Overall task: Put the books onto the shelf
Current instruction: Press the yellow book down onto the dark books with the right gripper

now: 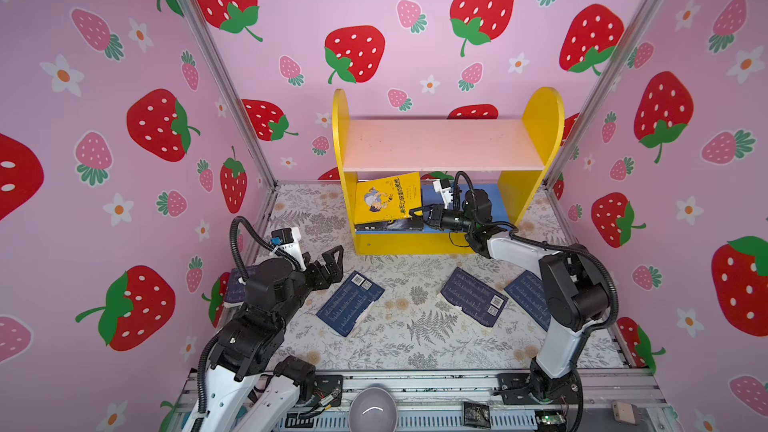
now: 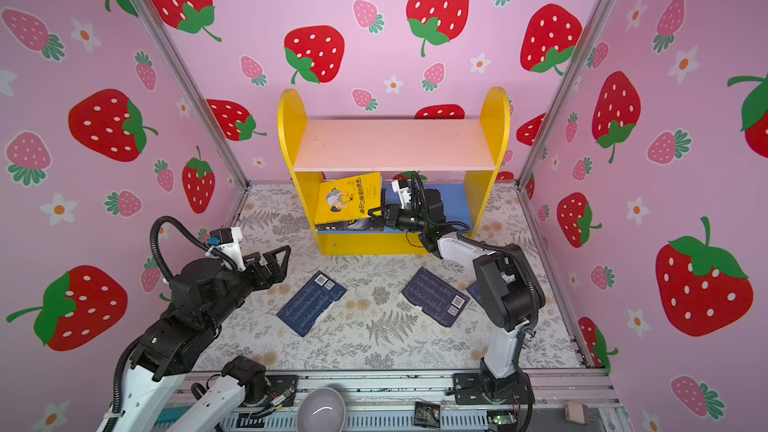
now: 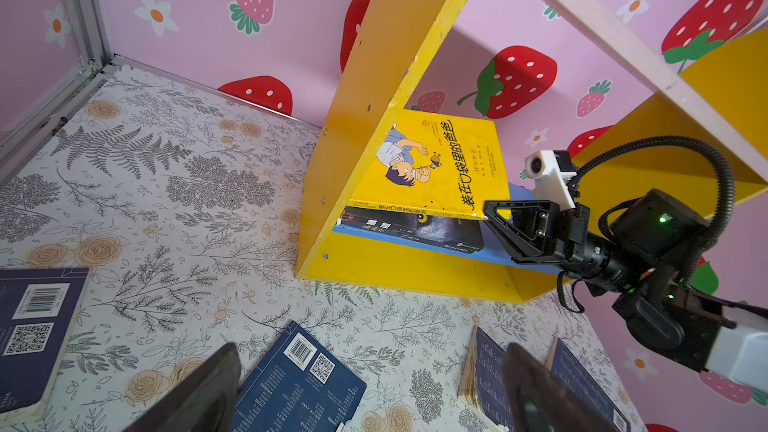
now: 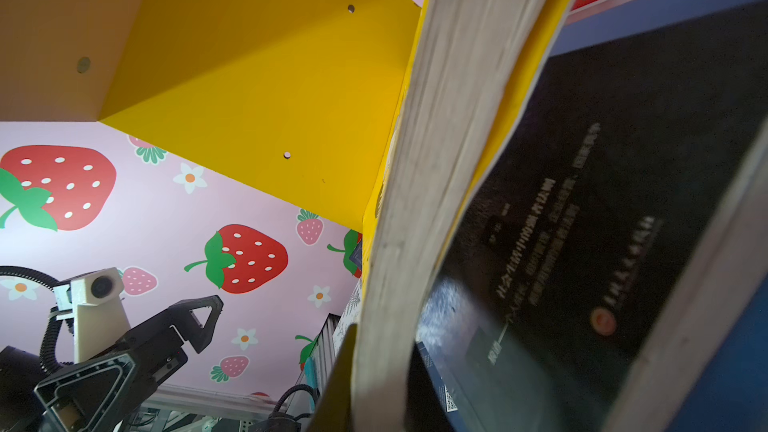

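Yellow cartoon-cover thin paperback (image 1: 386, 201) leans tilted in the lower tier of the small yellow-sided wooden shelf (image 1: 540, 118), on a flat dark picture-cover book (image 3: 415, 230). Likely light and floppy; best pinched near the spine. Right gripper (image 1: 415, 213) is clamped on its corner. Left gripper (image 1: 332, 265) is wide open and empty, over navy paperbacks (image 1: 351, 303) on the floral table (image 1: 415, 347).

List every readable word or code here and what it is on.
"装在口袋里的爸爸": cover of the yellow book, in the shelf.
Dark book beneath: lettering too blurred.
Navy books: barcodes, QR codes; print too small.
Black packet in front: too small.
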